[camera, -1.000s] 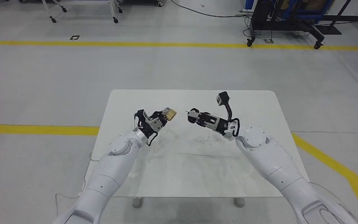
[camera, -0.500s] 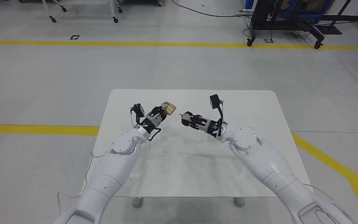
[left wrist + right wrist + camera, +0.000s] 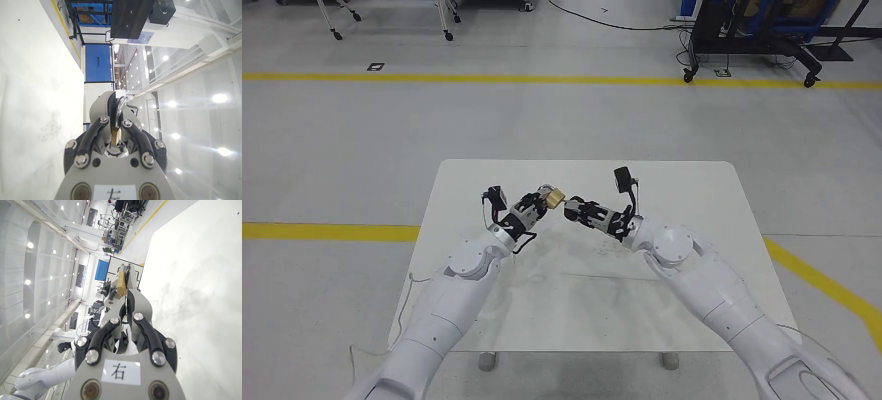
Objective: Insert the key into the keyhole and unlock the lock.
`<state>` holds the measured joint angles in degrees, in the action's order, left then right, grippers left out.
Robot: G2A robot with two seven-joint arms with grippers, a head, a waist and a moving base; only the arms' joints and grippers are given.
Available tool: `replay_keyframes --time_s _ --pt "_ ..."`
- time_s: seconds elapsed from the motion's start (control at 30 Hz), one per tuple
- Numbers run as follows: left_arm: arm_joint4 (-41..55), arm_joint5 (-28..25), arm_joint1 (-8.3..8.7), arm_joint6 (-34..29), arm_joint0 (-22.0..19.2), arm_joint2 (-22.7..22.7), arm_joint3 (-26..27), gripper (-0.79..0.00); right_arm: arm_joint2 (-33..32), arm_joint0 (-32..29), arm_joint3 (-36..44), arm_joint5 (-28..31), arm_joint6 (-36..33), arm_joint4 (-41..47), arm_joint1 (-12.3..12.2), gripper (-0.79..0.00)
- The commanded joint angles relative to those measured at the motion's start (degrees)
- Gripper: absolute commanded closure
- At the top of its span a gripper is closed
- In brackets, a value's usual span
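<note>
Above the middle of the white table [image 3: 692, 300], my left gripper [image 3: 541, 204] is shut on a small brass padlock [image 3: 554, 197]. In the left wrist view the padlock's brass body [image 3: 115, 135] shows between the closed fingers. My right gripper [image 3: 573, 209] faces it from the right, shut on a thin silver key [image 3: 126, 301]. In the right wrist view the key's tip meets the near end of the padlock [image 3: 121, 283], and the silver shackle [image 3: 122, 267] points away. How deep the key sits in the keyhole is hidden.
Both grippers hang in the air over the table, whose top carries only faint dark smudges [image 3: 181, 298]. Grey floor with yellow lines [image 3: 332, 231] surrounds it, and carts [image 3: 752, 40] stand far back.
My right gripper has moved left with the key, and the left gripper has shifted the padlock slightly right. The gap between key and padlock has closed.
</note>
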<state>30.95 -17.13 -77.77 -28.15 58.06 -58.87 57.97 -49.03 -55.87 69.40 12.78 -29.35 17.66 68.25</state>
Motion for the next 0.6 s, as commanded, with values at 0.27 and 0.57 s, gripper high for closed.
replay_keyframes --time_s 0.27,0.57 --pt "-1.81 -0.55 -0.28 1.2 -0.13 -0.64 0.31 0.0 -0.6 0.76 -0.8 -0.64 0.36 -1.94 0.69 0.0" --pt "-3.47 -0.83 -0.54 5.02 1.0 -1.43 1.85 0.0 -1.18 -0.31 1.06 -0.73 1.65 -4.43 1.06 0.0"
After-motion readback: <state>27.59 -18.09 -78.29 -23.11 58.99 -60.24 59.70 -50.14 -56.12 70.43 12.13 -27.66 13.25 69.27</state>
